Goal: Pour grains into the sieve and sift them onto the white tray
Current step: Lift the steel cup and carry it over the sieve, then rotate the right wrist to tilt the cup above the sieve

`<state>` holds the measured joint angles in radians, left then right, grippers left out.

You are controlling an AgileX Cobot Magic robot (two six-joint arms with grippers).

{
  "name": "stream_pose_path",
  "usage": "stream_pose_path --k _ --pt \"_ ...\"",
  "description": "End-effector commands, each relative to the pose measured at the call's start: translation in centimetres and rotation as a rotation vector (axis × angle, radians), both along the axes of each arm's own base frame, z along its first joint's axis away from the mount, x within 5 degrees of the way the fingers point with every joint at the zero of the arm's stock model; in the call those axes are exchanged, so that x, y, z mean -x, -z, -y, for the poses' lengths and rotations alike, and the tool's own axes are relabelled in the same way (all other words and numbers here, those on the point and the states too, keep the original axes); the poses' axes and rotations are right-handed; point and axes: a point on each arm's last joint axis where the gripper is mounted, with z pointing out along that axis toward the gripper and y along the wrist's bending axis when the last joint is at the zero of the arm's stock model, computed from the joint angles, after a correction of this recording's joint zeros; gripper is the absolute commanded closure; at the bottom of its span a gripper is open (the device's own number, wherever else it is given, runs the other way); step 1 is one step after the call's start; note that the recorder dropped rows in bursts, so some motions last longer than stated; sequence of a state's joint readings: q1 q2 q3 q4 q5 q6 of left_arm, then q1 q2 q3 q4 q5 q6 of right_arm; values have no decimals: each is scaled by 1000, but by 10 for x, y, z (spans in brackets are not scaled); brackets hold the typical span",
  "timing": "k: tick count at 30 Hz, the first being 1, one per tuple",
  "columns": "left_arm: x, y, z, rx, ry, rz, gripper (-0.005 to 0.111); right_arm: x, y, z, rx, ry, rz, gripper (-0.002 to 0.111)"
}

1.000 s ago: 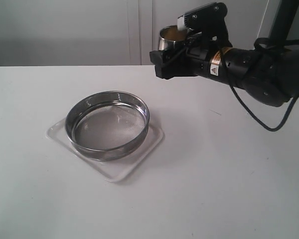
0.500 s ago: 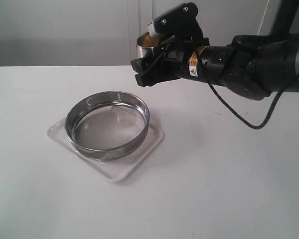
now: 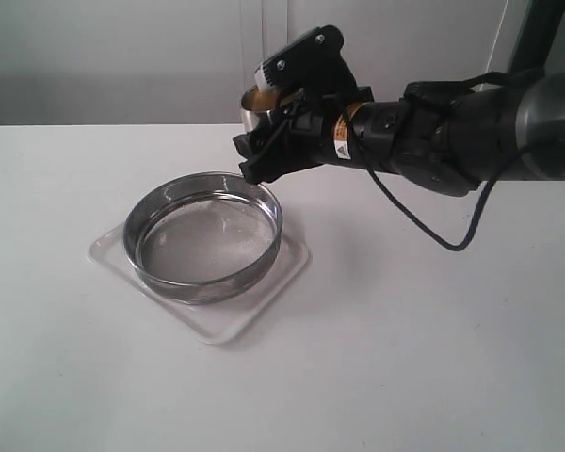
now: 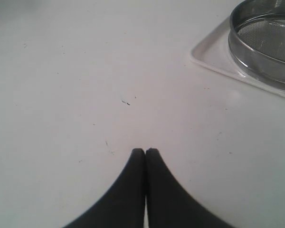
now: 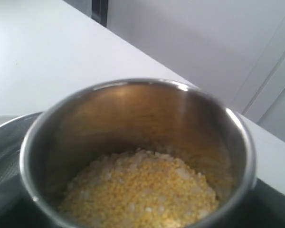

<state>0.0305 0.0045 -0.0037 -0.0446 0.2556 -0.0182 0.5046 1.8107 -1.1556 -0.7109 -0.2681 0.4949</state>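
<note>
Step in hand: carrying the load to the pour point. My right claw (image 3: 259, 130) grasps the steel cup (image 3: 255, 104), upright and holding the grains (image 5: 142, 190). The cup is raised near the far rim of the sieve (image 3: 139, 259), which sits empty on the white tray (image 3: 260, 311). My left claw (image 4: 145, 153) is clenched on nothing, over the desk (image 3: 405, 358). Next move: centre the cup over the mesh, then tilt it slowly.

My right arm (image 3: 471, 141) is a run of glossy black rounded housings, slimmer toward the wrist, where a small orange and white label (image 3: 340, 132) sits. A thin black cable (image 3: 450, 248) loops beneath it. The black angular bracket (image 3: 306, 56) on top shows pale screw heads. My left gripper (image 4: 145, 153) has two matte black fingers (image 4: 123, 194), broad at the base, curving to narrow rounded tips.
</note>
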Motion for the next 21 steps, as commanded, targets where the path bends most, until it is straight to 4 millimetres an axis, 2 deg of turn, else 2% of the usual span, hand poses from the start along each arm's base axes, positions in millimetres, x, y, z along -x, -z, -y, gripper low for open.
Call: stream_pose_path --k 1,9,21 --pt "0 1 0 9 2 1 107 -5 -2 -9 -13 -14 11 108" --pt "0 1 0 9 2 1 107 -12 3 -25 58 -16 6 108" --pt "0 1 0 9 2 1 107 -15 12 -27 165 -57 36 108"
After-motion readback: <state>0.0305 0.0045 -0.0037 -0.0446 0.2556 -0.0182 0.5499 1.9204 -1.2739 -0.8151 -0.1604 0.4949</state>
